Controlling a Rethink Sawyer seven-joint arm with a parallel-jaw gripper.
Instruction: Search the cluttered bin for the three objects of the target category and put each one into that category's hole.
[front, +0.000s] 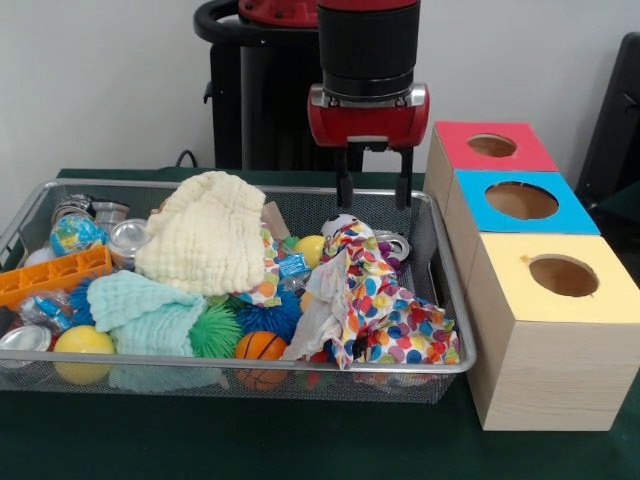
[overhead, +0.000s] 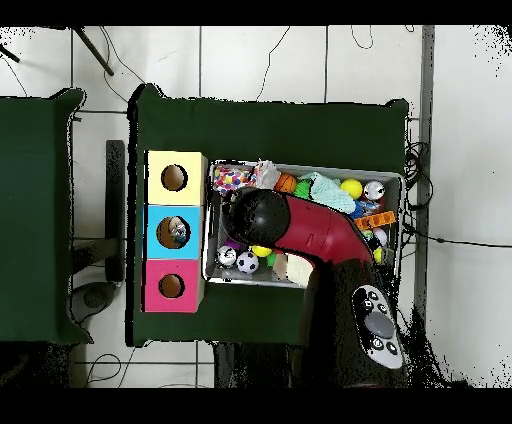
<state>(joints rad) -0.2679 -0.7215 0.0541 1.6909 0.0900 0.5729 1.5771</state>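
Several balls, near wall: a yellow ball (front: 84, 342) and an orange basketball (front: 260, 347) lie against the front mesh of the bin (front: 449, 300), on the green counter (front: 300, 445).
Near-right heap: a spotted cloth (front: 385, 310) is bunched in the bin's corner, just beside the yellow box (front: 545, 375).
Middle layer: a teal cloth (front: 145, 310) is draped beside a green spiky ball (front: 215, 335) and a blue spiky ball (front: 270, 315); an orange tray (front: 50, 275) leans at the left.
Far layer: a cream cloth (front: 205, 235) is piled highest, with a globe ball (front: 75, 235) and a shiny can (front: 130, 240) beside it.
Target category: cannot tell from this moment; cloths, balls and cans are all candidates.
Handling, cloths: probably light, limp and trailing; best pinched at a raised fold, and likely to drag neighbours.
Handling, balls: likely light but prone to roll; take across the middle.
Handling, cans: stiff, smooth and probably slippery; grip across the body.
Tool (front: 375, 190): hangs over the inside of the bin's right part, fingers spread apart with nothing between them.
Holes: the blue box (front: 578, 215) and red box (front: 460, 150) stand behind the yellow one.
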